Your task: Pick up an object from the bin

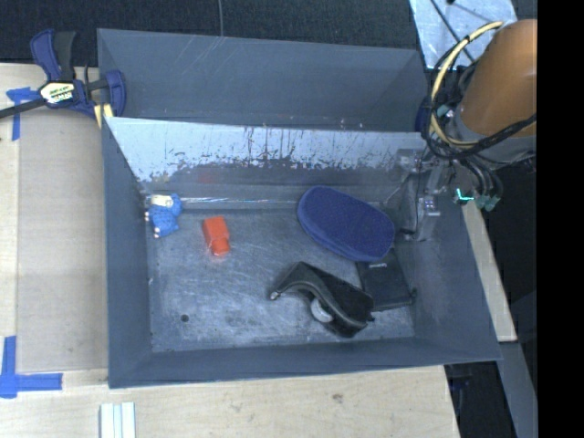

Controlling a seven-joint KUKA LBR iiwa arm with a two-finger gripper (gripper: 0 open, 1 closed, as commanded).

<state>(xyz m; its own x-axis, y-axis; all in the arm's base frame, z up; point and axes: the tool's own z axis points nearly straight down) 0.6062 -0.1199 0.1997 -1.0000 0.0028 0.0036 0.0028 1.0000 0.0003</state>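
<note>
My gripper [420, 210] hangs at the bin's right side, close to the right wall and just right of a dark blue oval pad [345, 224]. The pad lies flat near the back of the floor, and nothing shows in the gripper. Below the pad and in front of the gripper rests a black flat piece [389, 284]. It touches a black curved tool with a small wheel [324, 297].
A small orange-red block [216, 235] lies left of centre. A little blue and white thing [162, 213] sits by the left wall. The arm with its orange cover and cables comes in over the bin's right rim.
</note>
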